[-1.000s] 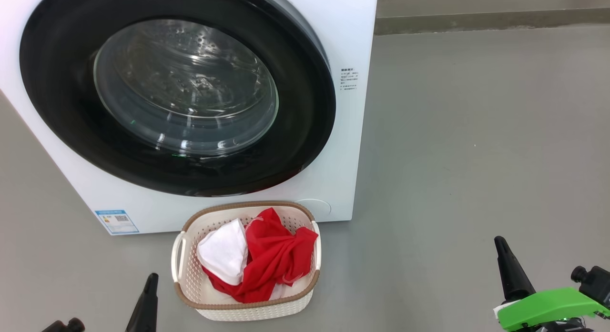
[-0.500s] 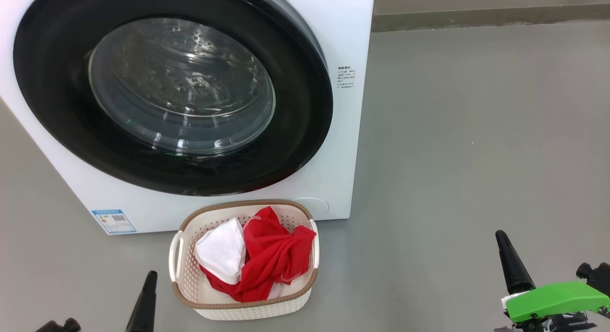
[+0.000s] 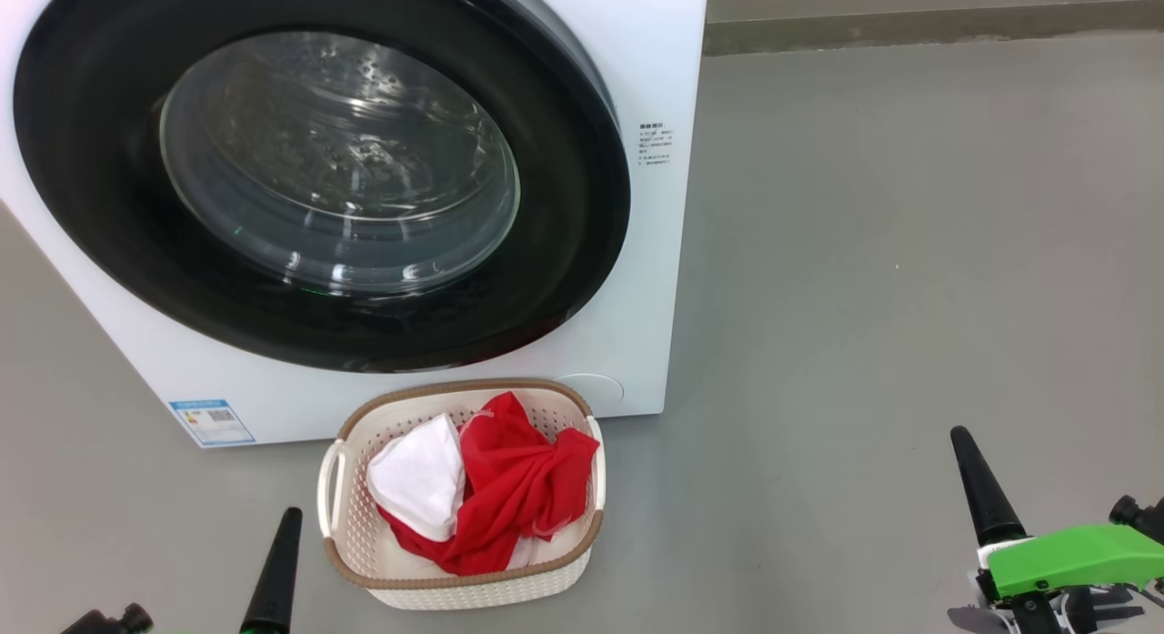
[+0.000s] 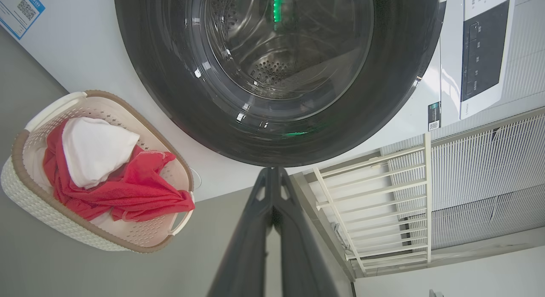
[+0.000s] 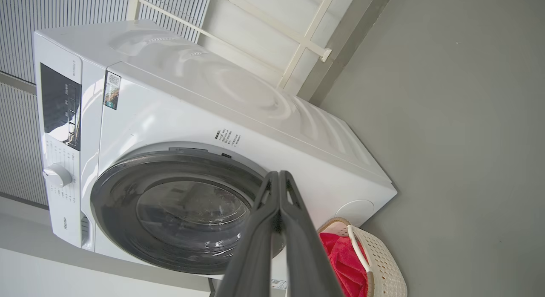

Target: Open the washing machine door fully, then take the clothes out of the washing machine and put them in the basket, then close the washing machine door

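On either side of the basket [image 3: 364, 570] of clothes [image 3: 514, 493], left gripper [image 3: 287, 527] and right gripper [image 3: 964, 447] hang, fingers pressed together — the robot should check the door [image 3: 568, 206] seats flush.

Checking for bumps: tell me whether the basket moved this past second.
No. The basket keeps its place against the washing machine; the whole view shifted.

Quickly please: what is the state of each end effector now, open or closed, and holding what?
The left end effector: closed, holding nothing.
The right end effector: closed, holding nothing.
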`<state>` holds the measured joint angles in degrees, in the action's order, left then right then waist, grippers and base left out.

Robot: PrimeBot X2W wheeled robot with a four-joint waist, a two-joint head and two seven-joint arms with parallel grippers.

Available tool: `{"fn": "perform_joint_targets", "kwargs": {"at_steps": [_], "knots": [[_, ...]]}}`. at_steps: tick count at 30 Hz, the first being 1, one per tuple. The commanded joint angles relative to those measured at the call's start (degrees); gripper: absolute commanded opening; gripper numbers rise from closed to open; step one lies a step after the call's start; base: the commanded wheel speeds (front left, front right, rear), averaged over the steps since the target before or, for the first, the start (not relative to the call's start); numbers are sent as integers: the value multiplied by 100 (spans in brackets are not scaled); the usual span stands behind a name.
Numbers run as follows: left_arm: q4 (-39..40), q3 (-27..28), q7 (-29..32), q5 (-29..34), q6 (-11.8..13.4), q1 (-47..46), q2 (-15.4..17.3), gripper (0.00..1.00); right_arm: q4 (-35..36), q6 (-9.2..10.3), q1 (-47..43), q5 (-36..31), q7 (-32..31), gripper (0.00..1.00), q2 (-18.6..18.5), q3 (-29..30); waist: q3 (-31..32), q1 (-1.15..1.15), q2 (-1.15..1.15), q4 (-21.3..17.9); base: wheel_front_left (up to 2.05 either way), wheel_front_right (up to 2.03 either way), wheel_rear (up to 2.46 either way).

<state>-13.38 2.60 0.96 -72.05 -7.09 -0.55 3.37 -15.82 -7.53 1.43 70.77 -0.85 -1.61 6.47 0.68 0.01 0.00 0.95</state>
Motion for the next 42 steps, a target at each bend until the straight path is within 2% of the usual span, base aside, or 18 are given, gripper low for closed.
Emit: {"fn": "perform_joint_targets", "kwargs": {"at_steps": [1,30,42], "knots": [[107,181,37,-148,-30,-307,52,0,168,2,289,154,-48,0,-99,-78,-3,0,0,-4,0,0,0],[-64,379,536,-1984,-39,-559,-37,0,179,4,472,2103,-554,0,-126,4,-84,0,0,-93,0,0,0],[-67,386,547,-2016,-40,-564,-40,0,179,4,476,2140,-564,0,-127,6,-86,0,0,-95,0,0,0]]}}
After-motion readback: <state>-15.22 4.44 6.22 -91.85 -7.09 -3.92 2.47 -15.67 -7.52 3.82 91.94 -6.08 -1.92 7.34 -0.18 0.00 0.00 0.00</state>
